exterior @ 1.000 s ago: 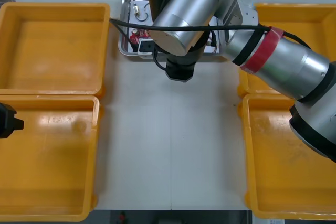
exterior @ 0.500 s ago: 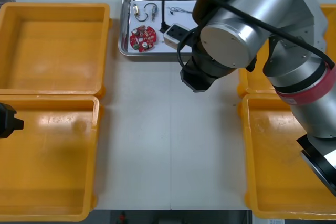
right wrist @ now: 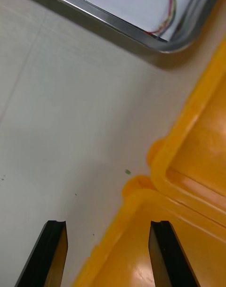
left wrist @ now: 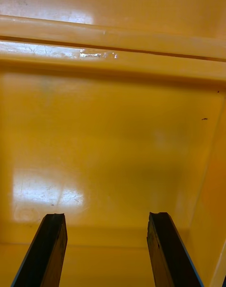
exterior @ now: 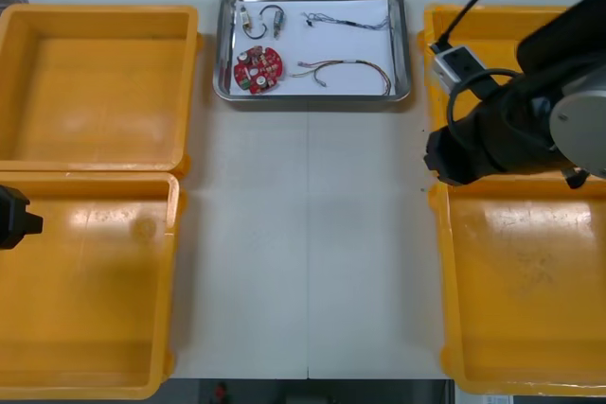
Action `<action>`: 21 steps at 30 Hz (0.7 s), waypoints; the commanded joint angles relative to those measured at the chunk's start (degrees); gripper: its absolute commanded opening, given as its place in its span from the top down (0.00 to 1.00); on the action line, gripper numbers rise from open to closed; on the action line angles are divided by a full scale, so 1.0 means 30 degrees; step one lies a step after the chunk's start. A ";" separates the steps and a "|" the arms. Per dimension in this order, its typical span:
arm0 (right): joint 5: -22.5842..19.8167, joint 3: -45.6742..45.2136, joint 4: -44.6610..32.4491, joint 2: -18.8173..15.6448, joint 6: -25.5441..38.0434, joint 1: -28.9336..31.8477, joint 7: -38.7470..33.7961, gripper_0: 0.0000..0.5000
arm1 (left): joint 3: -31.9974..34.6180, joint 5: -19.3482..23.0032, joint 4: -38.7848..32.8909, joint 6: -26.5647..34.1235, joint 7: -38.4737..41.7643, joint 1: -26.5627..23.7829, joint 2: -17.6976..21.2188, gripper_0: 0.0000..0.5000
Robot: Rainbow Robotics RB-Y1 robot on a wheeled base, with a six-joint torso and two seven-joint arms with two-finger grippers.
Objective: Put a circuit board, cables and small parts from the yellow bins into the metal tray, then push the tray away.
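Your tabletop [exterior: 312, 253] is light and matte, with a thin seam running from its near edge toward the far edge and a few tiny specks by its right side. The metal tray [exterior: 312, 98], white inside, sits at the middle of the far edge, between the yellow bins [exterior: 95, 92] that line the left and right edges in pairs.

In the tray you have:
- the round red circuit board [exterior: 258, 69] at its near left
- small metal parts [exterior: 259, 18] at its far left
- a thin pale cable [exterior: 346, 19] at its far right
- the red and yellow cable [exterior: 346, 71] at its near right

Your right gripper [right wrist: 107, 225] hangs released, fingers apart with nothing between them. It is over the spot where the tabletop meets the corners of the two right bins, near the tray's near right corner.

Your left gripper [left wrist: 106, 216] is likewise spread, above the glossy floor of the near left bin [exterior: 85, 300].

Beyond the far edge the room is dark.
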 commanded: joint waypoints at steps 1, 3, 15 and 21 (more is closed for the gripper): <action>-0.0383 -0.2376 -0.2123 -0.1474 0.0058 0.2543 -0.1642 0.00 | 0.0544 0.0147 -0.0537 -0.0197 -0.1456 -0.0229 0.0728 0.00; -0.0500 -0.3313 -0.2445 -0.1679 0.0058 0.3451 -0.1671 0.00 | 0.0544 0.0147 -0.0537 -0.0197 -0.1456 -0.0229 0.0728 0.00; -0.4045 -0.9553 -0.2504 -0.2792 0.0058 0.7846 -0.1759 0.00 | 0.0544 0.0147 -0.0537 -0.0197 -0.1456 -0.0229 0.0728 0.00; -0.3928 -1.0110 -0.2475 -0.2938 0.0058 0.9282 -0.2081 0.00 | 0.0544 0.0147 -0.0537 -0.0197 -0.1456 -0.0229 0.0728 0.00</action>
